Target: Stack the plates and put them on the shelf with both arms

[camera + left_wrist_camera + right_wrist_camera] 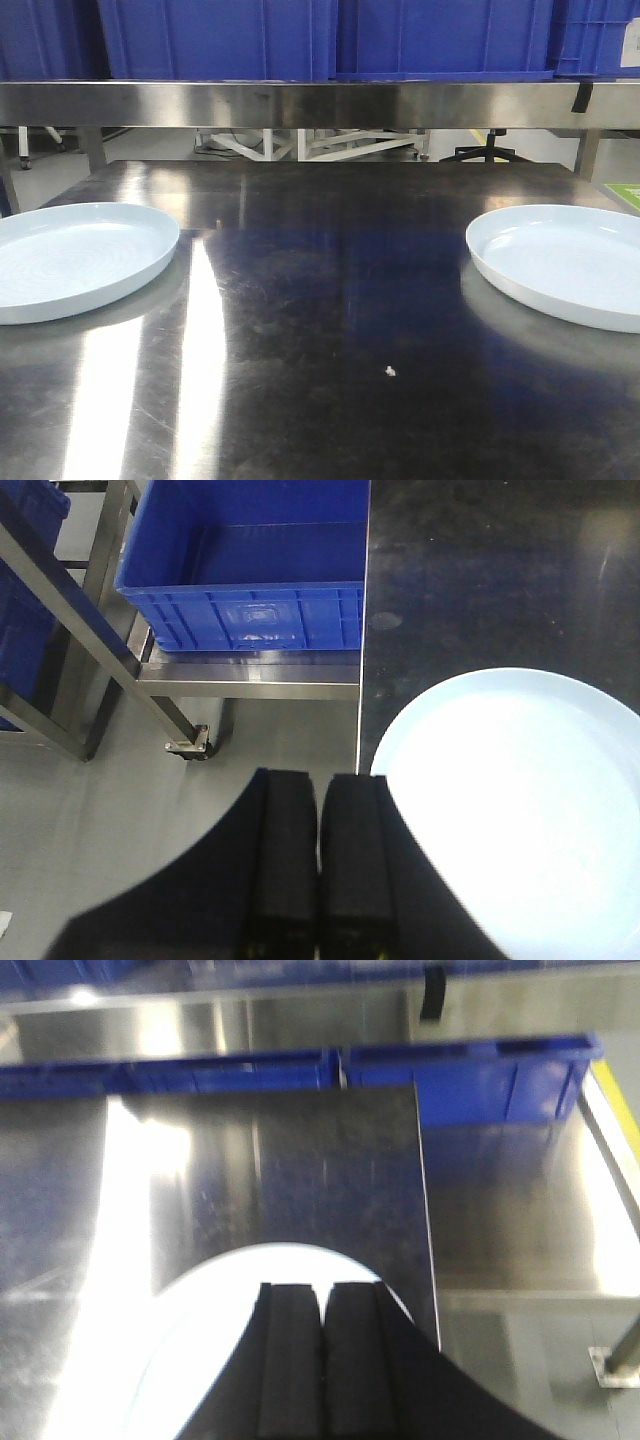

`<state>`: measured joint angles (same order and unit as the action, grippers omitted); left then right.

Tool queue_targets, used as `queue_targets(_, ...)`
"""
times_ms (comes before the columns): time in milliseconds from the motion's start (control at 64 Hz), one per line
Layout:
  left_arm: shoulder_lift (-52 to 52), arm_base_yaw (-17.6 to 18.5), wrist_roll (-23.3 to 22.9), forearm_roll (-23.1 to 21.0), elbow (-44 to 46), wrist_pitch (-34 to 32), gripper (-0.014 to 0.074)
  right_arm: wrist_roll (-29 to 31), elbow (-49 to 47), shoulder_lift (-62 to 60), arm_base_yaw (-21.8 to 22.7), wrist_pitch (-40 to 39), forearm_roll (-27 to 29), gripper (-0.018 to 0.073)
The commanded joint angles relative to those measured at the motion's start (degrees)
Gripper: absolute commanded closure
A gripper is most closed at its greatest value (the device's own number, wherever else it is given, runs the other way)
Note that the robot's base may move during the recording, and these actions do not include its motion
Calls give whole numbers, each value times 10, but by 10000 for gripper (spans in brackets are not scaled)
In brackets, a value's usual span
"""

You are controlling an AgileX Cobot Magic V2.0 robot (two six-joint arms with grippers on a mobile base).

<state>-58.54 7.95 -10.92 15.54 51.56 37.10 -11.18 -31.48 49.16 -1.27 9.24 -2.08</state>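
I judge that the stacking is not yet begun. The two plates lie well apart on the counter [320,300]: the left plate [70,260] at the left edge of the front view, the right plate [570,265] at the right edge. Both lie flat, with nothing on them.

In the left wrist view, the left pincer [318,880] is pressed together at bottom centre, near the plate rim. The right pincer [320,1360] is also pressed together, in front of its plate.

Next, one pincer must spread and take a rim.

Blue crates [220,40] stand on the shelf [320,105], and their inside is hidden. The open crate [250,570] at upper left of the left wrist view shows nothing inside.
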Motion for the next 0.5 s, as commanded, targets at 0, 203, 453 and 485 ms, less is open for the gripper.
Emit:
queue_targets(0,6,4,-2,3,22,-35,507,0,-21,12,0,-42,-7,503)
queue_targets(203,6,4,-2,3,22,-36,507,0,-21,16,0,-68,-7,503)
queue_targets(453,5,4,-2,-21,22,-43,506,-22,-23,33,2,15,15,379)
queue_targets(485,5,4,-2,-27,22,-43,499,-22,-23,37,2,20,15,311)
